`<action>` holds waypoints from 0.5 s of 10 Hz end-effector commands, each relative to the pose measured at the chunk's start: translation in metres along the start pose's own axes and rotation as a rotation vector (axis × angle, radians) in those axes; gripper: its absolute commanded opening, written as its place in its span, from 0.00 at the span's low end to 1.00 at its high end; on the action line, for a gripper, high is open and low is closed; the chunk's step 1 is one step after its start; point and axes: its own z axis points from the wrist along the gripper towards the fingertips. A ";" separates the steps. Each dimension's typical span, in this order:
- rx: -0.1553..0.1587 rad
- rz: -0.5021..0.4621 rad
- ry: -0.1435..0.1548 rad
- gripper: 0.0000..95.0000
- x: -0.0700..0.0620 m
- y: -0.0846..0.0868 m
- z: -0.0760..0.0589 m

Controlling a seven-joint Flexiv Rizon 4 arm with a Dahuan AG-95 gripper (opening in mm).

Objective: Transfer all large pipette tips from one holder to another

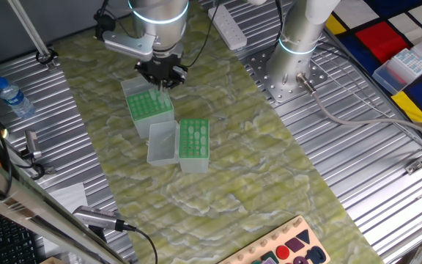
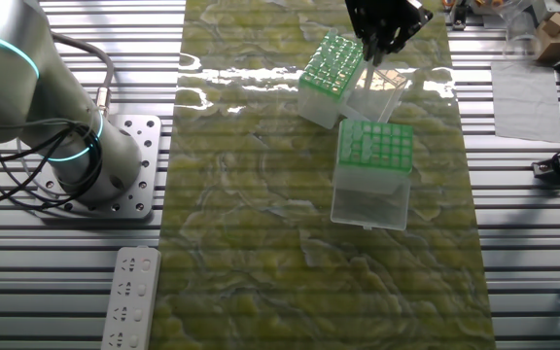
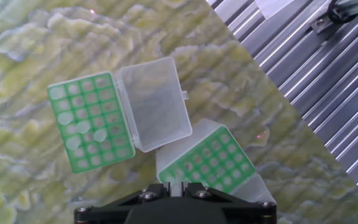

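Gripper [image 1: 161, 82] hangs just above the far tip box [image 1: 149, 104], over its edge nearest the arm base; fingertips are hidden in the hand view but both fixed views show them nearly closed, with a thin pipette tip held between them. Large pipette tips [image 3: 79, 126] visible as pale round tops scattered in the near tip box [image 3: 91, 122], lid [image 3: 154, 104] hinged open. Both boxes sit touching at a corner on the green marbled mat [image 1: 218, 183].

gripper [image 2: 385, 47] over tip rack [image 2: 332, 66], second rack [image 2: 376, 144]
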 end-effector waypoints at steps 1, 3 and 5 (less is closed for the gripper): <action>-0.002 -0.002 -0.006 0.00 0.001 0.001 0.002; -0.002 -0.008 -0.011 0.00 0.002 0.002 0.005; 0.002 -0.023 -0.016 0.00 0.004 0.003 0.008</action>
